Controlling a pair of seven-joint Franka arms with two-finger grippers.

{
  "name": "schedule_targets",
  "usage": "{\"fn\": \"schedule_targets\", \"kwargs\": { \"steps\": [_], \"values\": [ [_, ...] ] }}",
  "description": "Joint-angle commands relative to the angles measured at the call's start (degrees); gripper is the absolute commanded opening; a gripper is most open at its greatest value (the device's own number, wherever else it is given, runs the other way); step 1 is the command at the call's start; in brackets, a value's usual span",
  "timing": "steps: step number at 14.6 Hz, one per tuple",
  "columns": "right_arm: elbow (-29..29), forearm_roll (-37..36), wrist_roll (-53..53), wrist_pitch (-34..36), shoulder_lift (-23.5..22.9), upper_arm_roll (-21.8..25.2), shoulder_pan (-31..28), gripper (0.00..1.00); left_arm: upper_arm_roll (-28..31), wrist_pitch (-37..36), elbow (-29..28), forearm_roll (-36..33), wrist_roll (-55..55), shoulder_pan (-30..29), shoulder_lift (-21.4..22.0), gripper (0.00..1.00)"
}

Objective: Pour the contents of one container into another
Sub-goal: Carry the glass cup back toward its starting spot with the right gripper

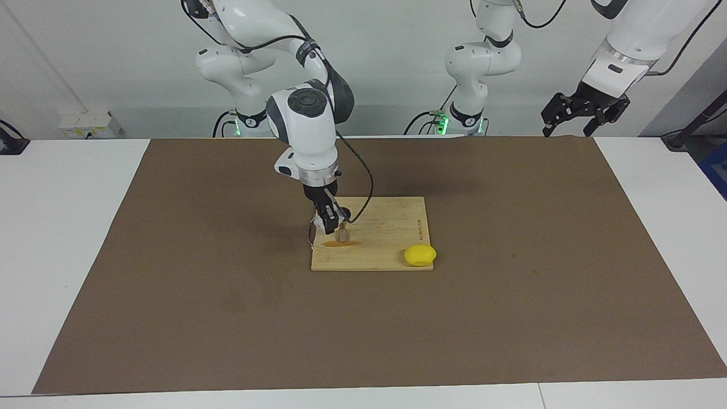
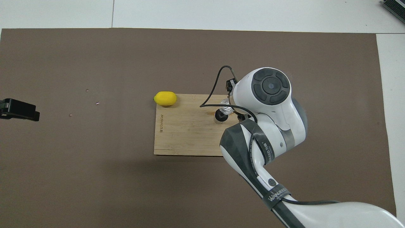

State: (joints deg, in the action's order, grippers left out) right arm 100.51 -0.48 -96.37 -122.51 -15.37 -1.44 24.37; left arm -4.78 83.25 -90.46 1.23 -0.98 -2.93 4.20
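**Right gripper tips the clear cup over the jigger**

Right gripper (image 1: 329,222) hangs low over the wooden cutting board (image 1: 392,227), its fingers closed on the clear cup (image 2: 225,109) — a small, squat, see-through thing that shows in the overhead view only as a glint just past the wrist. In the facing view the cup is hard to tell apart from the fingers; I judge it tilted, mouth down toward the jigger (image 1: 342,234), since that is what a pour calls for.

That jigger stands upright on the board, toward the right arm's end, directly under the gripper. It is small and silvery, narrow at the waist, and from above its open top reads as a dark round mouth. Whether anything is running into it cannot be told. A thin brownish streak (image 1: 341,243) lies on the wood just beside its foot, farther from the robots — possibly spilled liquid, which would mean the aim wants care.

A yellow lemon (image 1: 420,255) rests at the board's corner toward the left arm's end, well apart from the pour and seemingly no part of it.

Left gripper (image 1: 571,122) waits raised over the edge of the brown mat (image 1: 511,318) at its own end, jaws spread and holding nothing, likely kept clear so the right arm has room.
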Motion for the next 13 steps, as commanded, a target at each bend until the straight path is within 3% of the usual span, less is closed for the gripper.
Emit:
{"fn": "schedule_targets", "kwargs": {
  "steps": [1, 7, 10, 13],
  "values": [
    [1.3, 4.9, -0.5, -0.6, 0.9, -0.5, -3.1, 0.00, 0.6, -0.4, -1.6, 0.5, -0.1, 0.6, 1.5, 1.00],
    [6.5, 26.0, 4.1, -4.0, 1.7, -0.5, -13.9, 0.00, 0.6, -0.4, -1.6, 0.5, -0.1, 0.6, 1.5, 1.00],
    [9.6, 37.7, 11.6, -4.1, 2.2, -0.5, -20.4, 0.00, 0.6, -0.4, -1.6, 0.5, -0.1, 0.6, 1.5, 1.00],
    [10.8, 43.7, 20.4, -1.6, 1.2, -0.5, -26.5, 0.00, 0.6, -0.4, -1.6, 0.5, -0.1, 0.6, 1.5, 1.00]
  ]
}}
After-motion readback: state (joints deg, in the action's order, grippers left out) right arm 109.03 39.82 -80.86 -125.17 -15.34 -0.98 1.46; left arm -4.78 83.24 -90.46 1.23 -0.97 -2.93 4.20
